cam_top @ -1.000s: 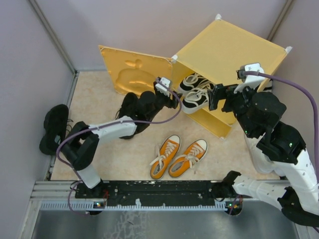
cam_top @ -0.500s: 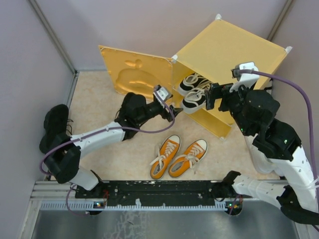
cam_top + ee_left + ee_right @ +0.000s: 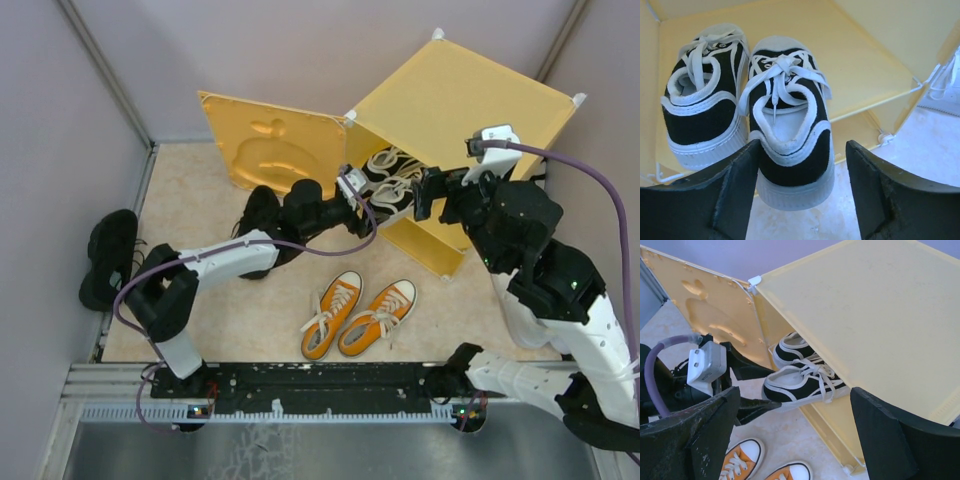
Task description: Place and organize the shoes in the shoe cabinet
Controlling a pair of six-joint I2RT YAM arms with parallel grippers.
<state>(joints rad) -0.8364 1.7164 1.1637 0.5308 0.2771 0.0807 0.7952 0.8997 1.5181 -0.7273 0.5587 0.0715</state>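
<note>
The yellow shoe cabinet [image 3: 470,100] stands at the back right with its door [image 3: 270,140] swung open. The black-and-white pair [image 3: 385,175] sits on its inner shelf [image 3: 865,65], toes inward. The right shoe [image 3: 790,130] has its heel overhanging the shelf edge. My left gripper [image 3: 357,197] is open, and that heel lies between its fingers [image 3: 720,200]. My right gripper [image 3: 428,195] is open and empty, hovering just right of the opening; the pair [image 3: 805,380] shows below it. The orange pair [image 3: 360,312] lies on the floor in front. One all-black shoe [image 3: 110,255] lies at the far left, the other by my left arm.
The open door stands left of the cabinet mouth, close to the left arm. The lower compartment [image 3: 430,250] sits below the shelf. Grey walls close the floor [image 3: 200,300] in at left and back. The orange toes [image 3: 740,462] lie under the right gripper.
The left gripper edged forward to the shoe's heel. The black-and-white shoe now sits farther in on the shelf. The right gripper shifted slightly left.
</note>
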